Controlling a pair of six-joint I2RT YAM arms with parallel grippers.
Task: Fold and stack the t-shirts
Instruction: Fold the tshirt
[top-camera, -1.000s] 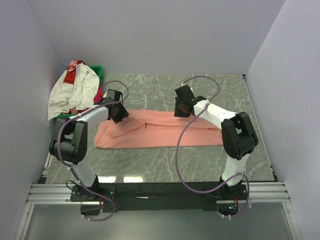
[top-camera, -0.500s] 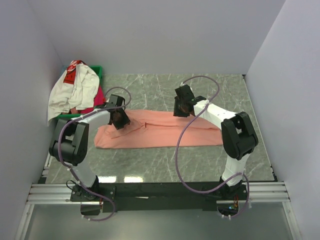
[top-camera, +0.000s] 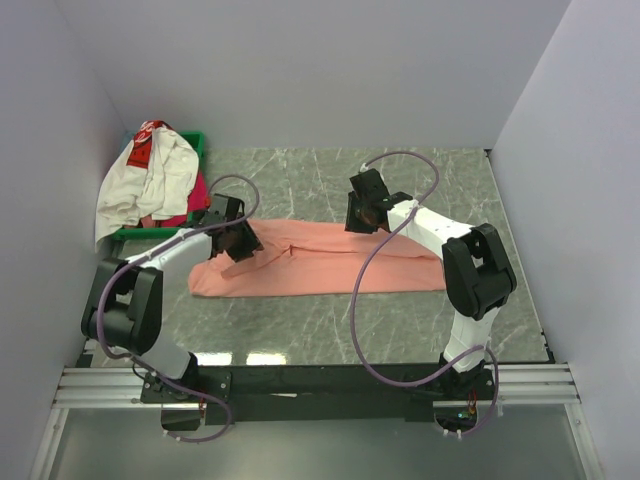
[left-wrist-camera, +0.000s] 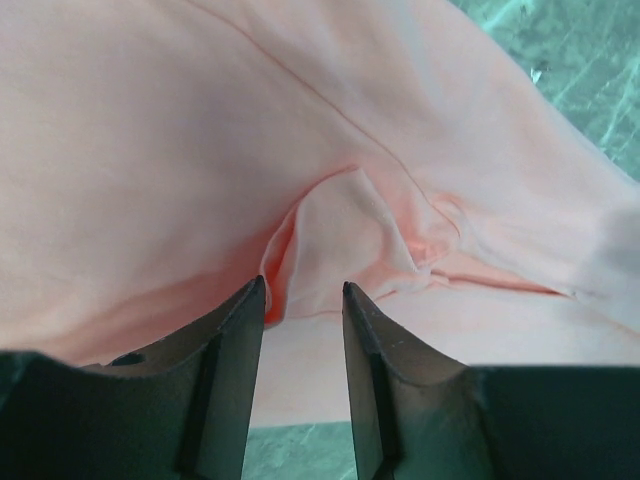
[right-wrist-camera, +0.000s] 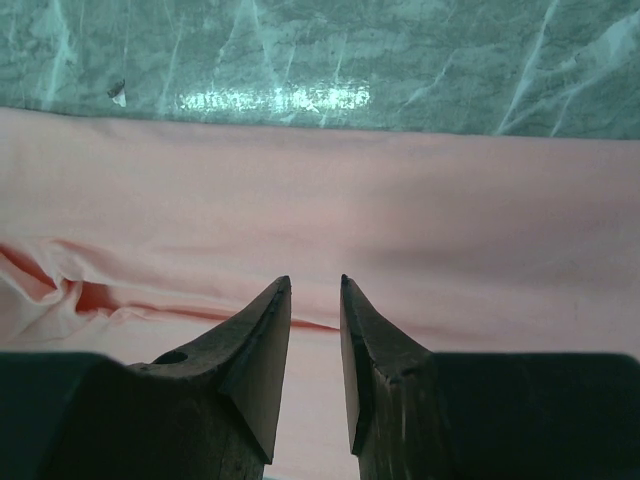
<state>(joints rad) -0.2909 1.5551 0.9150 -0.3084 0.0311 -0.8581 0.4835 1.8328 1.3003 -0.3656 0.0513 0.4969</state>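
Observation:
The salmon-pink t-shirt (top-camera: 320, 262) lies as a long band across the table's middle. My left gripper (top-camera: 238, 242) is low over its left part. In the left wrist view the left gripper (left-wrist-camera: 303, 285) is open, and a raised pucker of the pink cloth (left-wrist-camera: 340, 230) sits at the fingertips. My right gripper (top-camera: 362, 215) hovers over the shirt's far edge near the middle. In its wrist view the right gripper (right-wrist-camera: 315, 280) is narrowly open and empty above smooth pink cloth (right-wrist-camera: 400, 220). The white t-shirt with a red patch (top-camera: 145, 185) and the magenta t-shirt (top-camera: 197, 190) are heaped at far left.
A green tray (top-camera: 190, 138) holds the heap of shirts at the far left corner. White walls close in the left, back and right sides. The marble table (top-camera: 420, 170) shows behind and in front of the pink shirt.
My left gripper has slid a little right and toward me over the pink shirt's left part, and has stayed at about the same height. The right gripper has hardly moved.

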